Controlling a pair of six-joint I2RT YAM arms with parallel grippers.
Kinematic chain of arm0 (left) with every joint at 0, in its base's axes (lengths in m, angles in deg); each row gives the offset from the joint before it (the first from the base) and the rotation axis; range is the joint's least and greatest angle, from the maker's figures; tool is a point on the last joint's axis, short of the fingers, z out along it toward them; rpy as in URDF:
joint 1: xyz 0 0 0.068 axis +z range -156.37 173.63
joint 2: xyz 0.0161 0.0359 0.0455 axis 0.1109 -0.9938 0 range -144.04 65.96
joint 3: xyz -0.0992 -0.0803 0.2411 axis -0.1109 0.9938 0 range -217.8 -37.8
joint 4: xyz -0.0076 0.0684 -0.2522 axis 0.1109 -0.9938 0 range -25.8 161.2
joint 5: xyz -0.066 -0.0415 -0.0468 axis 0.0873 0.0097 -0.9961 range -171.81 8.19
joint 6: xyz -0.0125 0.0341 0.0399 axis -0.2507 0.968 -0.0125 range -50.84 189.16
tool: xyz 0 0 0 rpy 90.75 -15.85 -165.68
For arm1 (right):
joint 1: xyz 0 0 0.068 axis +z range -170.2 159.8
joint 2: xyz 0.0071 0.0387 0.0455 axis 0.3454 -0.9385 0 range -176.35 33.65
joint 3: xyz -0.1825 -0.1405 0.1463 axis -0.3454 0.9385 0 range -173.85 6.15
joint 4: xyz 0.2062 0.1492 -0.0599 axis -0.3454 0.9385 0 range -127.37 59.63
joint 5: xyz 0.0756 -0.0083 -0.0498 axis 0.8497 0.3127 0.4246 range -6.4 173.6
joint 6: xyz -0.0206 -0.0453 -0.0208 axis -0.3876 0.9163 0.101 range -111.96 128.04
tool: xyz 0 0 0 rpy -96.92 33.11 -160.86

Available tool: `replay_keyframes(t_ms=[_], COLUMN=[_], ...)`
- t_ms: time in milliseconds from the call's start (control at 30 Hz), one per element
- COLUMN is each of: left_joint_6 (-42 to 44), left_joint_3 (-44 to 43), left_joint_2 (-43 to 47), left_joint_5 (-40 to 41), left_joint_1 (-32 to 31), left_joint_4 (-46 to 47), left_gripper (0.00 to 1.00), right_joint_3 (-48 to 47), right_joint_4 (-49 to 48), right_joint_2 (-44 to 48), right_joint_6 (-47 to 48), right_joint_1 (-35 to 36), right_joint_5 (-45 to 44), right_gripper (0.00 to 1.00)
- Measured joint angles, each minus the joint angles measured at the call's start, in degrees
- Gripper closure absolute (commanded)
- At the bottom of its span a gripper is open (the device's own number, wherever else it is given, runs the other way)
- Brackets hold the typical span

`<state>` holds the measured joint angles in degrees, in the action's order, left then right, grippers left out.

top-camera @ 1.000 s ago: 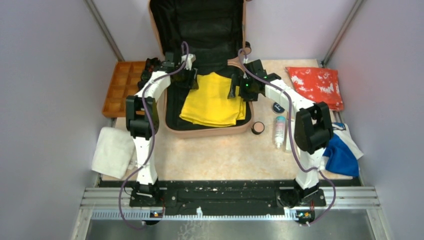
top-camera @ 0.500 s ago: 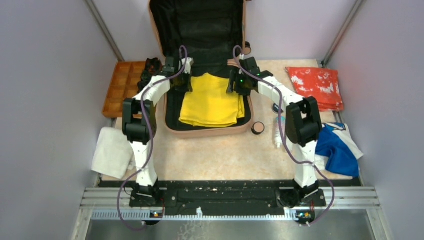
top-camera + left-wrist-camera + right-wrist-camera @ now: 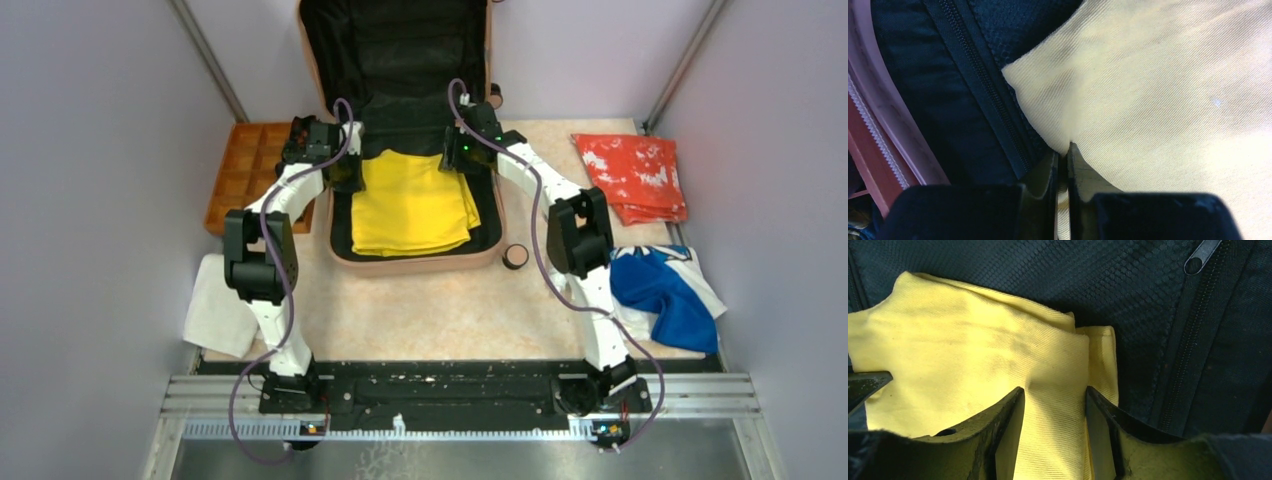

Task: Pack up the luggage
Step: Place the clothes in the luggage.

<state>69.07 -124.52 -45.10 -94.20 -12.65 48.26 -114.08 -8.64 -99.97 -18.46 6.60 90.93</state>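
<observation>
The luggage lies open on the table, its lid standing upright at the back. A folded yellow cloth rests on the black lining inside the base. My left gripper is at the cloth's far left corner. In the left wrist view it is shut on a pinched edge of the yellow cloth, beside the lining's zip and the pink rim. My right gripper is at the far right corner. Its jaws stand apart, pressed onto the cloth, a ridge of fabric between them.
An orange compartmented tray sits left of the suitcase and a white cloth lies near the left arm. On the right are a red patterned cloth and a blue and white cloth. A small black round lid lies by the suitcase's front right corner.
The right arm reached farther back over the suitcase. The left gripper closed on the cloth's corner. The right jaws narrowed around the cloth, which shifted slightly to the left.
</observation>
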Motion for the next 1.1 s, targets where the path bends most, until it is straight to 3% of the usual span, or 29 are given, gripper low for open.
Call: replay_keyframes(t_ms=[33,67,133,233,400,567,667,900,1100], left_joint_6=[0.17,0.37,1.07,1.55,3.72,6.25,8.28,15.08,18.88], left_joint_3=[-0.24,-0.28,-0.31,-0.35,-0.83,-2.71,-2.32,5.64,9.49], left_joint_2=[-0.09,-0.11,-0.11,-0.02,1.27,3.41,5.09,6.29,7.23], left_joint_5=[-0.2,-0.39,-0.35,-0.9,-0.61,-2.43,-4.94,-6.47,-3.56], left_joint_1=[0.04,0.09,0.28,0.5,0.39,2.27,2.71,0.92,-1.14], left_joint_4=[-0.22,-0.24,-0.2,-0.22,-0.76,-3.02,-4.68,-4.81,-2.01], left_gripper=[0.56,0.46,0.31,0.17,0.14,0.17,0.19,0.22,0.23], right_joint_3=[-0.02,-0.02,0.55,5.99,11.08,11.08,13.16,24.74,24.26], right_joint_4=[0.17,0.39,0.63,-0.63,-0.52,-2.23,-4.46,-5.03,-3.78], right_joint_2=[0.02,0.02,0.17,3.02,10.08,15.89,17.22,15.47,12.26], right_joint_6=[0.02,0.04,0.02,-0.11,-0.13,-0.48,-1.07,-2.6,-4.04], right_joint_1=[0.04,0.07,0.09,0.07,0.09,1.29,3.02,4.81,4.81], right_joint_5=[-0.15,-0.55,-2.05,-4.98,-6.8,-2.43,0.57,1.31,-1.2], right_gripper=[0.44,0.41,0.41,0.43,0.5,0.79,0.87,0.91,0.86])
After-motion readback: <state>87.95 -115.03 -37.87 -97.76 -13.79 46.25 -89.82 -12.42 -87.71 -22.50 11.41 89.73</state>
